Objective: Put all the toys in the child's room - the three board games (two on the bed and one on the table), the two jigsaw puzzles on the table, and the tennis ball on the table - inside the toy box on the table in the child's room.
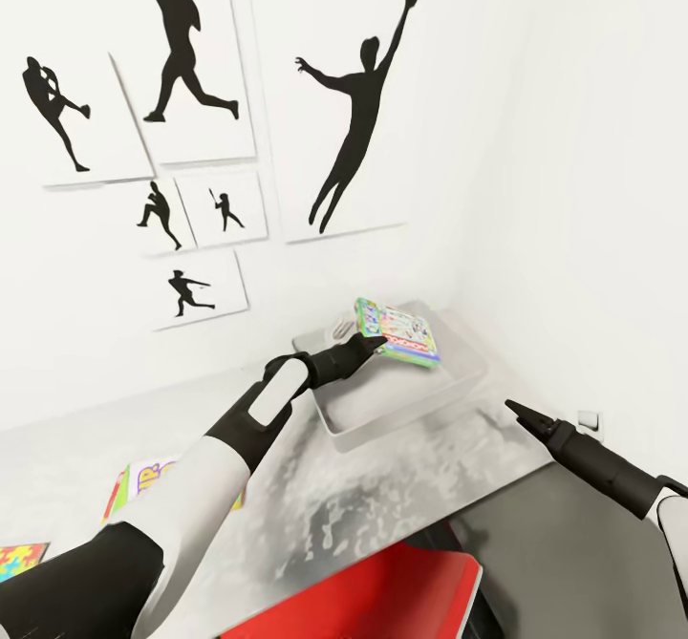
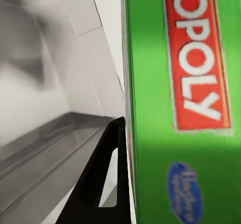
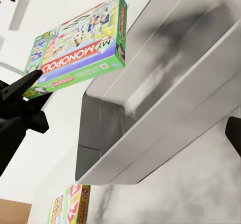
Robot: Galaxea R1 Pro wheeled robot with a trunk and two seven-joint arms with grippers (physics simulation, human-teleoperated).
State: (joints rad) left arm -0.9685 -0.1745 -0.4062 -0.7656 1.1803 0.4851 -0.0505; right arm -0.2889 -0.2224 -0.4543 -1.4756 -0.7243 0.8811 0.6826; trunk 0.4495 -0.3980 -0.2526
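Observation:
My left gripper is shut on the green-edged board game, a Monopoly box with a red banner, and holds it tilted just above the toy box. That light-grey bin stands at the far end of the table, against the wall. In the right wrist view the board game hangs over the toy box's rim. My right gripper hovers open off the table's right edge, with one of its fingers showing. A yellow-edged board game and a jigsaw puzzle lie at the table's left.
White walls meet in a corner behind the toy box, and black baseball-player pictures hang on the left wall. A flat red object sits low in front of me at the table's near edge. A wall socket is at the right.

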